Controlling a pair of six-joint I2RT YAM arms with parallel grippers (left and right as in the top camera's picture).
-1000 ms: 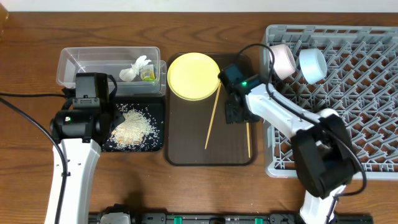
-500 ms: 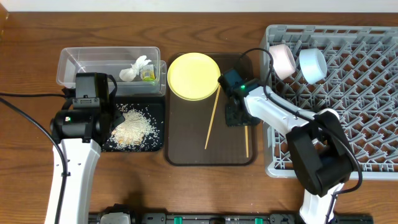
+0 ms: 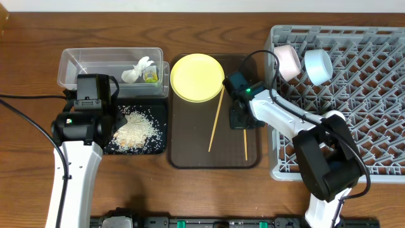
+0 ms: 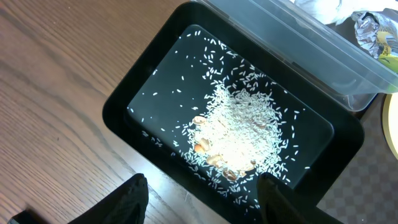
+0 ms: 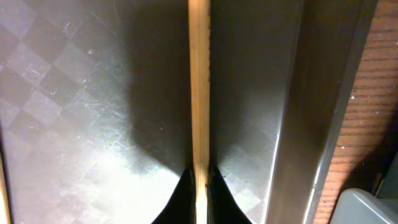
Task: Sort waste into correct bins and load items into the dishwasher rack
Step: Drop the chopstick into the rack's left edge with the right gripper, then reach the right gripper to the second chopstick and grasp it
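Note:
My right gripper (image 3: 240,118) (image 5: 199,182) is shut on one wooden chopstick (image 3: 245,142) (image 5: 199,87), low over the dark brown serving tray (image 3: 190,158). A second chopstick (image 3: 216,120) lies slanted on that tray beside the yellow plate (image 3: 197,77). My left gripper (image 3: 109,124) (image 4: 208,208) hangs open and holds nothing at the edge of the black tray (image 3: 158,147) (image 4: 143,74), which holds rice scraps (image 3: 134,128) (image 4: 239,134). The clear tub (image 3: 95,63) holds the tissue (image 3: 138,69) and the green-yellow wrapper (image 3: 150,76). A whitish bowl (image 3: 288,61) and a light blue bowl (image 3: 317,66) stand in the grey rack (image 3: 354,120).
The serving tray's raised right rim (image 5: 311,93) runs close beside the held chopstick, with the rack's corner (image 5: 367,208) just beyond it. The right arm (image 3: 291,120) reaches over the rack's left edge. Bare wooden table (image 3: 190,196) lies in front.
The right gripper has shut on the chopstick, which has shifted slightly left on the tray. The left arm has not moved.

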